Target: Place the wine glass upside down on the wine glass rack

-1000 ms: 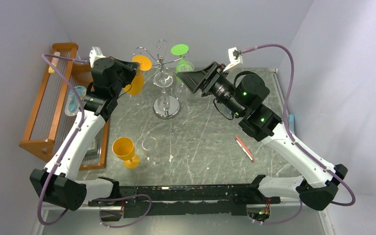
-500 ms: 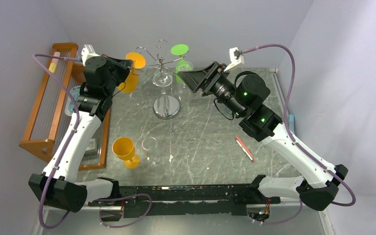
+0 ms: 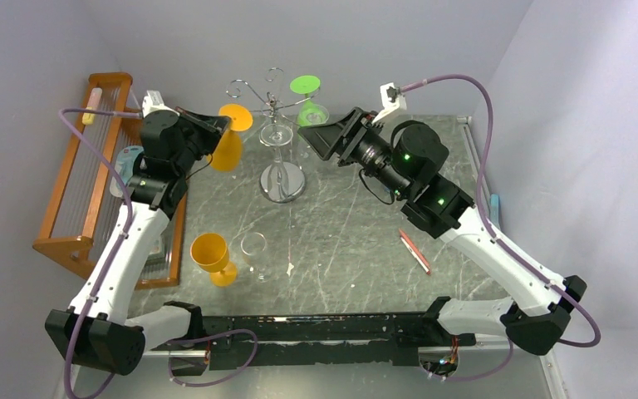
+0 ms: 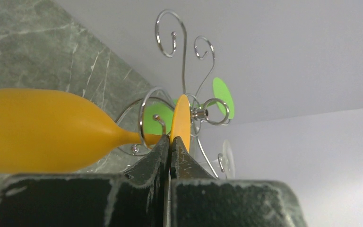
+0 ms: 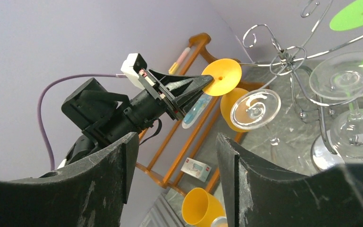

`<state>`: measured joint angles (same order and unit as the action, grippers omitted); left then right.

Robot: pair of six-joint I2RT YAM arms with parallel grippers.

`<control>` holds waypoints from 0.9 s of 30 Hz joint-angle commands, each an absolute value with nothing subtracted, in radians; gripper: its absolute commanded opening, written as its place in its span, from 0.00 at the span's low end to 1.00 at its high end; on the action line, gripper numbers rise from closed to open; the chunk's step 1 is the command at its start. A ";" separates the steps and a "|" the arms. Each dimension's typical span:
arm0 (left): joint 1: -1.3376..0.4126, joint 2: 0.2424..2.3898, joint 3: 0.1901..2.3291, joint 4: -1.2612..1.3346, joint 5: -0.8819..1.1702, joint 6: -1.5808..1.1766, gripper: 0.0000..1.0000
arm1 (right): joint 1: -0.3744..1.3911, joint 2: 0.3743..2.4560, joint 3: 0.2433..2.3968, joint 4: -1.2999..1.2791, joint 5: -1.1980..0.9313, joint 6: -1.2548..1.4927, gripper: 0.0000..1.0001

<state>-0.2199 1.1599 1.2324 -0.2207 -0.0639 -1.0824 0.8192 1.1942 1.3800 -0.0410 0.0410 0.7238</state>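
Note:
The wine glass is orange plastic (image 3: 228, 148). My left gripper (image 3: 218, 127) is shut on the rim of its foot disc (image 4: 181, 120) and holds it upside down and tilted, left of the wine glass rack (image 3: 282, 184). In the left wrist view my left gripper (image 4: 170, 140) has a curled wire arm (image 4: 145, 113) crossing the stem beside the bowl (image 4: 42, 130). I cannot tell if the stem rests in it. My right gripper (image 3: 319, 139) is open and empty at the right of the rack; it also shows in the right wrist view (image 5: 176, 137).
A green glass (image 3: 307, 90) and clear glasses (image 3: 276, 133) hang on the rack. A second orange glass (image 3: 212, 253) and a clear glass (image 3: 253, 246) stand near the front left. A wooden slatted rack (image 3: 73, 170) lines the left edge. A red pen (image 3: 414, 251) lies at the right.
My left gripper has moved a little toward the front with the orange glass. My right gripper has shifted slightly left.

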 commanded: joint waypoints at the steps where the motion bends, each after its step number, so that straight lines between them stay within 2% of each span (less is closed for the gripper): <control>1: -0.210 1.141 1.194 -0.193 -0.009 -1.110 0.05 | 0.814 1.194 1.386 -0.081 0.052 0.699 0.64; 6: -0.210 1.141 1.190 -0.225 -0.011 -1.100 0.05 | 0.814 1.199 1.383 -0.112 0.035 0.689 0.66; 13: -0.205 1.132 1.191 -0.289 -0.019 -1.111 0.21 | 0.815 1.205 1.364 -0.149 -0.007 0.635 0.68; 21: -0.201 1.074 1.194 -0.364 -0.041 -1.090 0.47 | 0.814 1.231 1.404 -0.264 -0.083 0.429 0.70; 27: -0.201 0.997 1.185 -0.484 -0.092 -0.942 0.70 | 0.862 1.262 1.437 -0.360 -0.173 0.243 0.70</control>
<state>-0.2123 1.0527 1.1957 -0.3637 -0.0460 -1.0538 0.8223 1.2461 1.3994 -0.2707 -0.1036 0.4137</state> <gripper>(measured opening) 0.643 0.698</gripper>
